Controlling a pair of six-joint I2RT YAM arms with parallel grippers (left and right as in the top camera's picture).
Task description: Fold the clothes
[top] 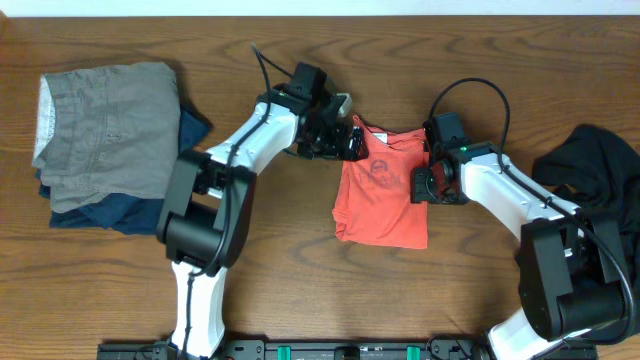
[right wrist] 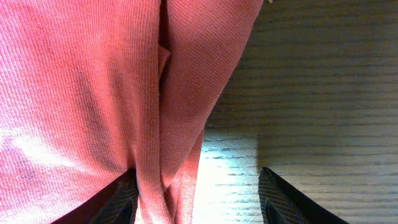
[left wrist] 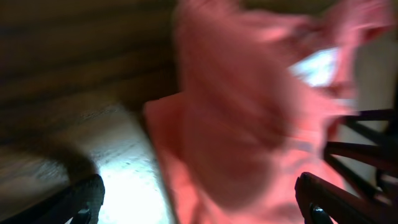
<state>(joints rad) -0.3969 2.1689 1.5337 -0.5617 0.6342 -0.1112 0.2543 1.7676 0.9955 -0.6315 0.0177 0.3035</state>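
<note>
The clothes are a coral-red T-shirt [top: 380,200], lying partly folded mid-table with its printed chest up, and a limp black garment [top: 590,170] heaped at the far right. My left gripper [top: 345,140] hovers at the shirt's upper left corner. In the left wrist view the gripper [left wrist: 202,202] is open, its fingers [left wrist: 84,199] wide apart around blurred red cloth [left wrist: 249,112]. My right gripper [top: 425,185] is at the shirt's right edge. In the right wrist view it [right wrist: 199,202] stands open. A fold of the shirt [right wrist: 168,124] lies against its left finger [right wrist: 118,202], with bare wood beside it.
A folded grey garment [top: 110,125] with a pale waistband rests on a navy blue garment [top: 130,210] at the left of the wooden table [top: 300,280]. The black garment lies close to the right arm's base.
</note>
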